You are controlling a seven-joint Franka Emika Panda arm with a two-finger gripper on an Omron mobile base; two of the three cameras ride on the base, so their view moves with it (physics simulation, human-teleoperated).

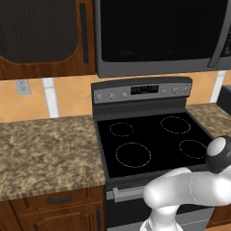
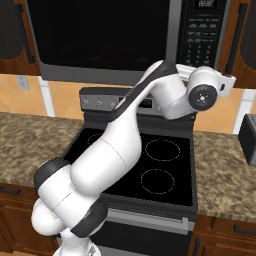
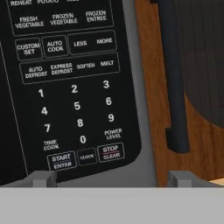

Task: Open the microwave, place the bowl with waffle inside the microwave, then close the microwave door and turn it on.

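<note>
The microwave point(image 1: 158, 36) hangs above the stove, and its black glass microwave door point(image 2: 110, 35) sits flush in the dark grey frame. In the hand view my gripper point(image 3: 113, 179) is open and holds nothing. It is close in front of the lower part of the microwave's keypad point(image 3: 74, 87). The left fingertip point(image 3: 43, 178) is just below the START/ENTER button point(image 3: 61, 160); the right one is under the cabinet's handle. In the right base view the arm's wrist point(image 2: 202, 92) is raised below the control panel point(image 2: 202, 35). The bowl and the waffle are out of view.
The black-topped stove point(image 1: 149, 144) stands directly below, with granite counter on the left point(image 1: 45, 149) and right point(image 2: 225, 170). A wooden cabinet with a dark bar handle point(image 3: 173, 87) adjoins the microwave's right side. A dark appliance point(image 2: 248, 137) sits at the right counter's edge.
</note>
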